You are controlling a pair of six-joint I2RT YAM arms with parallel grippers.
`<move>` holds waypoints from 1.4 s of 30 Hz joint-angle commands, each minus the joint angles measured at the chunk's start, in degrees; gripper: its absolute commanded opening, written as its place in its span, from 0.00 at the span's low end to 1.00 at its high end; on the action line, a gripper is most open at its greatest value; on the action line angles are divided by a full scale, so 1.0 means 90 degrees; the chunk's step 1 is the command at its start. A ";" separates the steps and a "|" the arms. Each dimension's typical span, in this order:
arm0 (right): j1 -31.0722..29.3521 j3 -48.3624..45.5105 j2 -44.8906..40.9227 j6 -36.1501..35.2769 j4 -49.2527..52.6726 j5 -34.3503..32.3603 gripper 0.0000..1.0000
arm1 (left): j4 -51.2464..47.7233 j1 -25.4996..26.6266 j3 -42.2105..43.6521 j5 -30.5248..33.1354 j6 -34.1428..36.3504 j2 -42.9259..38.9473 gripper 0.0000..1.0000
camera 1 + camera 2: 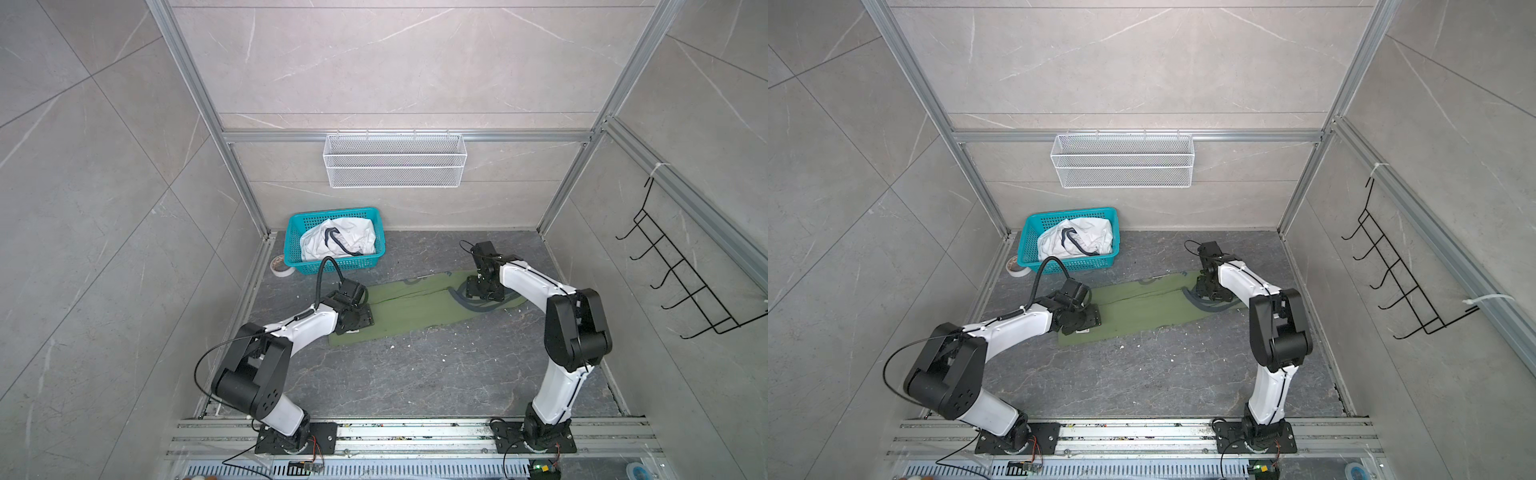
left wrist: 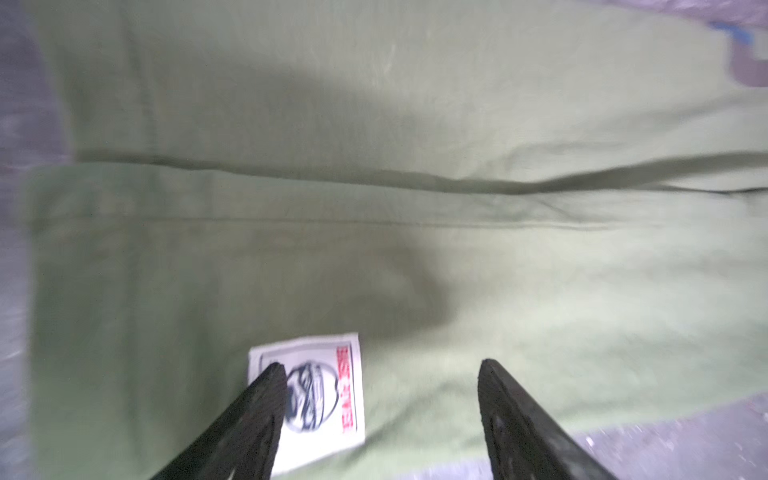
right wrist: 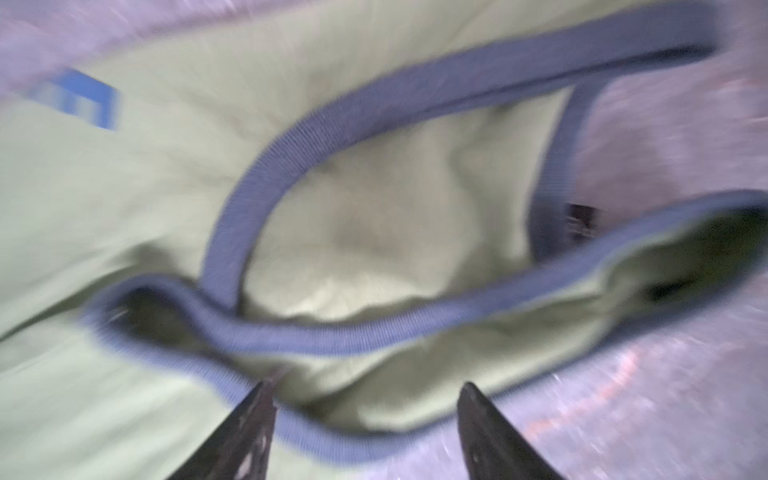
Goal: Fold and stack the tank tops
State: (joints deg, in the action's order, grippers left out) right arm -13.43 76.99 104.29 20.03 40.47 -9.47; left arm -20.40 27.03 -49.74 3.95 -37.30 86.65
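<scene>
The olive green tank top [image 1: 415,307] [image 1: 1142,305] lies on the dark table as a long strip, folded lengthwise. My left gripper [image 1: 360,320] [image 1: 1089,318] [image 2: 382,365] hovers open over its hem end, beside a white label [image 2: 309,399]. At the other end, my right gripper [image 1: 478,291] [image 1: 1207,291] [image 3: 365,386] stands open over the grey-trimmed straps [image 3: 374,332], with cloth lying between its fingers but not pinched. The white tank top [image 1: 338,243] [image 1: 1075,241] sits crumpled in the teal basket.
The teal basket [image 1: 336,265] [image 1: 1075,265] stands at the table's back left, with a tape roll [image 1: 281,266] beside it. A white wire basket [image 1: 395,160] hangs on the back wall and a black hook rack [image 1: 685,286] on the right wall. White crumbs dot the table.
</scene>
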 commanded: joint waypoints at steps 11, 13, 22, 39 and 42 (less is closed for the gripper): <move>-0.1167 -0.1561 -0.1061 0.0975 -0.1252 0.1828 0.91 | -0.0614 -0.0776 -0.1044 -0.0001 0.0811 0.0586 0.78; -0.1249 -0.1464 -0.0728 0.1019 -0.1361 0.1872 0.91 | -0.0485 -0.0890 -0.1103 -0.0109 0.0884 0.0804 0.78; -0.0852 -0.0673 0.0562 0.0852 -0.0983 0.1526 0.86 | -0.0556 -0.0769 -0.0763 -0.0141 0.0947 0.1163 0.76; -0.0070 0.1107 0.1980 0.0069 0.0003 0.0826 0.84 | -0.0704 0.3000 0.1456 0.0452 -0.2064 -0.0276 0.76; -0.0070 0.1523 0.2132 0.0004 0.0220 0.0699 0.85 | -0.0780 0.3936 0.1067 0.0426 -0.2509 0.0177 0.76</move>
State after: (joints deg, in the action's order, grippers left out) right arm -14.55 88.42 120.53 22.35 39.70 0.34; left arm -22.11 56.88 -40.18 12.53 -50.59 83.72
